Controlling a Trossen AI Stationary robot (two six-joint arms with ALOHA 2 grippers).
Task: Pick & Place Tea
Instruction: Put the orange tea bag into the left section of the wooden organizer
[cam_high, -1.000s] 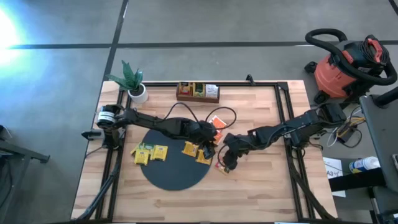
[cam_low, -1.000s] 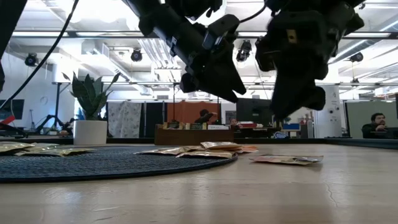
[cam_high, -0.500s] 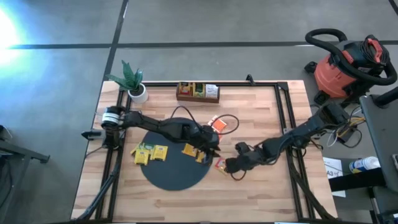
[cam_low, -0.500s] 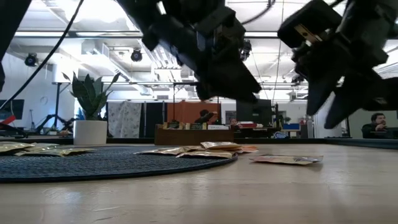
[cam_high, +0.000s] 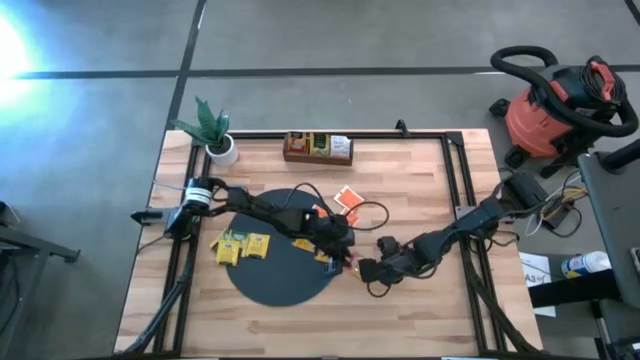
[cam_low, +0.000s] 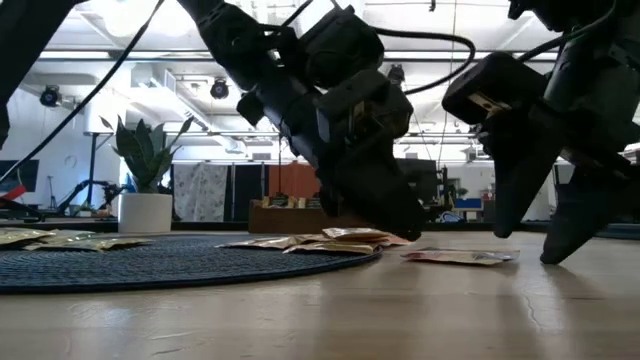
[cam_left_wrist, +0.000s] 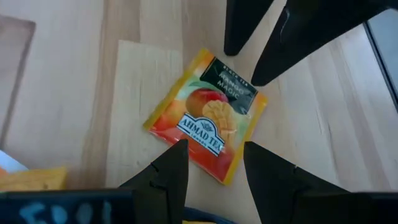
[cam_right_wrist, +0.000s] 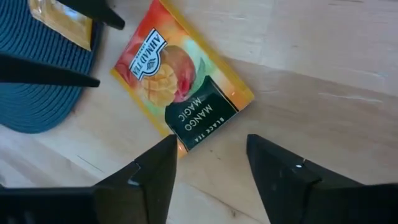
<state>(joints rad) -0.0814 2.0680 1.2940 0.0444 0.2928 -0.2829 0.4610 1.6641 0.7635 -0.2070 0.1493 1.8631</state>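
At least eight tea packets (cam_high: 258, 244), one mat (cam_high: 275, 280)

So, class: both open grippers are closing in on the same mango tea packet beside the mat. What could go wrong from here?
1. The left gripper and right gripper face each other over the mango packet and could collide.
2. The packet lies flat on the table, so fingers may slide over it or push it away.

Wooden tray (cam_high: 318, 148) contents too small to read (high view)

Two black jointed arms trailing black cables, the left arm (cam_high: 262, 207) with a silver-white collar near its base
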